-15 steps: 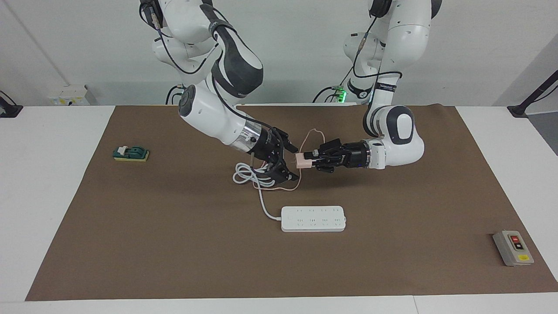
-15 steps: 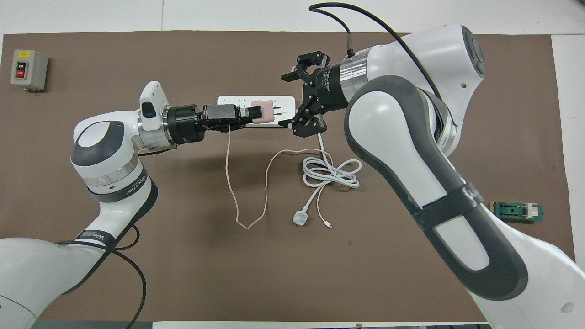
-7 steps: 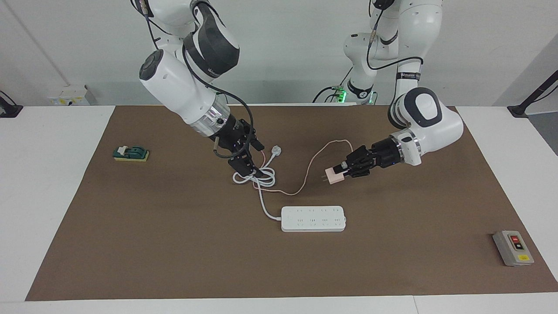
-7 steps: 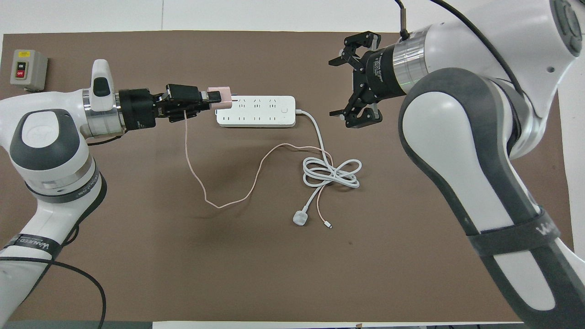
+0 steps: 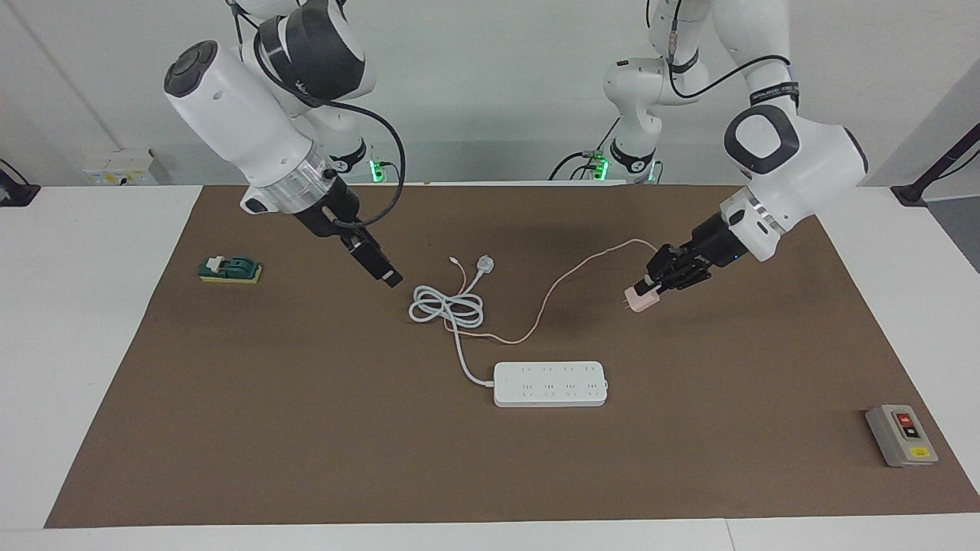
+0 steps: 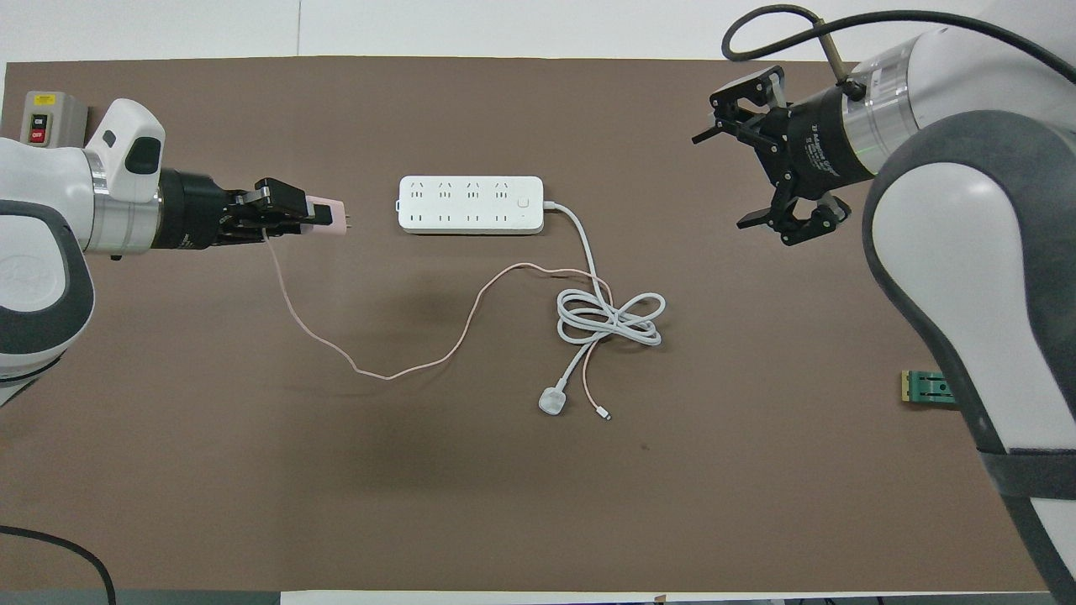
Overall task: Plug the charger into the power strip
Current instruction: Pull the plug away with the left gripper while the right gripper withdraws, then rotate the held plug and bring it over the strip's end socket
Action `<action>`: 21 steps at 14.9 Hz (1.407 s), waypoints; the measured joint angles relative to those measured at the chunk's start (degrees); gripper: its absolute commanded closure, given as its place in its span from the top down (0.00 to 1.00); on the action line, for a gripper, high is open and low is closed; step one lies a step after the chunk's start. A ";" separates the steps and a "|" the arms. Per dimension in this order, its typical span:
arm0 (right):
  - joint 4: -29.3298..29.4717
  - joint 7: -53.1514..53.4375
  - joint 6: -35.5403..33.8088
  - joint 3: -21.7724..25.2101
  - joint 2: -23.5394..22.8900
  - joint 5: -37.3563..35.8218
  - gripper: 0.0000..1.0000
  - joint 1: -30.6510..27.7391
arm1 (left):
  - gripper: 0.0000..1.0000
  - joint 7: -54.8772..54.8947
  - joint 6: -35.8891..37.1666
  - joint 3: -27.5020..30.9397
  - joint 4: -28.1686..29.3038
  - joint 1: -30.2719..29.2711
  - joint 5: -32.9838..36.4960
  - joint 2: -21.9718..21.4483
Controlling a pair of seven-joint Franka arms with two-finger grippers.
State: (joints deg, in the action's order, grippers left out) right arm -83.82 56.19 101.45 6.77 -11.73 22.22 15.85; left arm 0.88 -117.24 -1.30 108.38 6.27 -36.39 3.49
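Observation:
The white power strip lies flat on the brown mat, its thick white cord coiled nearer to the robots. My left gripper is shut on the pale pink charger and holds it in the air over bare mat, off the strip's end that faces the left arm's end of the table. The prongs point toward the strip. The thin pink cable trails down to the coil. My right gripper is open, empty and raised over the mat toward the right arm's end.
The cord's white three-pin plug lies near the coil, nearer to the robots. A grey button box stands at the left arm's end, far from the robots. A small green block lies at the right arm's end.
My left gripper has carried the charger away from the strip toward the left arm's end. My right gripper has drawn back and risen toward its own end, still open.

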 measured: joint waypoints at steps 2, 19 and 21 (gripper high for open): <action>-0.01 -11.13 -1.99 0.00 0.90 -5.01 1.00 -0.76 | 0.00 -4.48 2.45 -0.20 -0.27 0.06 4.92 -2.06; -1.18 -60.24 -19.79 -2.57 11.49 -20.61 1.00 -14.83 | 0.00 -76.30 6.06 -1.08 -1.86 2.79 26.57 -5.87; -1.61 -60.24 -20.36 -4.83 12.44 -23.18 1.00 -15.97 | 0.00 -86.88 4.84 -1.31 -1.88 5.42 29.27 -5.36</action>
State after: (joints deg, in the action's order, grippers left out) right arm -85.43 -4.06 81.09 1.94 0.72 -0.96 -0.11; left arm -86.00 -112.40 -2.60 106.50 11.68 -7.13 -1.86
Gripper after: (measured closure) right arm 0.000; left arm 0.687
